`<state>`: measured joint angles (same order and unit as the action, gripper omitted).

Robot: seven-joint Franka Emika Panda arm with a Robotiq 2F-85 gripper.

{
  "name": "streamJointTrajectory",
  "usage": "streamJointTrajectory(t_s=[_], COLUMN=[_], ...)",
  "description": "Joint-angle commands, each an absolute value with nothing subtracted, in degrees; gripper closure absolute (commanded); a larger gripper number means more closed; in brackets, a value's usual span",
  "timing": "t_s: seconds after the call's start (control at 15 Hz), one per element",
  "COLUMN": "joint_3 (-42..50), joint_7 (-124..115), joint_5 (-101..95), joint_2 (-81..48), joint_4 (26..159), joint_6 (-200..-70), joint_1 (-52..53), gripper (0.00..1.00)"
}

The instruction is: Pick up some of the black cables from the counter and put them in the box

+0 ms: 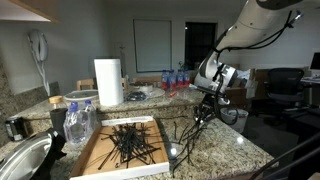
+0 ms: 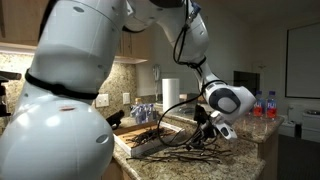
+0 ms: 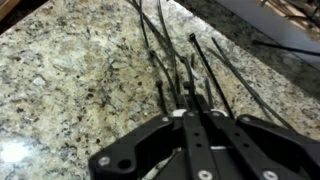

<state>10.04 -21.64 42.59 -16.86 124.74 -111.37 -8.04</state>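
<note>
Granite of the table [image 1: 232, 150] ends in a rounded edge just beyond the tool [image 1: 205, 108], on the side away from the box [image 1: 92, 155]. Past that edge is dim space with an office chair [image 1: 285, 85]. Between the tool and the box the stone is strewn with loose black cables, so that is not open room. A paper towel roll [image 1: 108, 82], a clear plastic container [image 1: 78, 122] and a metal bowl [image 1: 22, 160] crowd the other side of the box.

The tool is clamped together on one or two black cables [image 1: 193, 130]. Others lie in a loose spray on the table near a corner of the box. More of them lie as a spiky heap inside the box.

The wrist view shows the grip closely. There the tool [image 3: 187, 118] has its fingers pressed together, thin cords fan out beyond them over the speckled stone, and the box's side cuts across the upper right corner. In an exterior view the robot's white body [image 2: 60, 90] fills the near half, with the tool [image 2: 212, 126] beyond it.
</note>
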Motion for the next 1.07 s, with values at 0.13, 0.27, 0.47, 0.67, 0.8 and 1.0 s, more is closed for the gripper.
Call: streamJointTrajectory(t_s=[0.13,0.27,0.47,0.67,0.8,1.0], joint_3=[9.08,7.53,4.07,0.04,-2.54,-5.30], joint_7=[-23.57,-24.03,-24.22,-24.06,-23.30,-22.39], joint_5=[40.93,40.22,38.97,36.74,34.84,32.15], joint_2=[0.60,3.29,3.84,-0.08,-4.63,-13.99], joint_4=[133.17,132.48,129.35,123.57,118.29,109.26], joint_6=[-113.59,-112.93,-112.34,-111.50,-110.34,-109.01], joint_1=[-6.58,-5.70,-3.44,-0.10,2.48,5.78], gripper=[0.99,0.99,0.99,0.99,0.99,0.99])
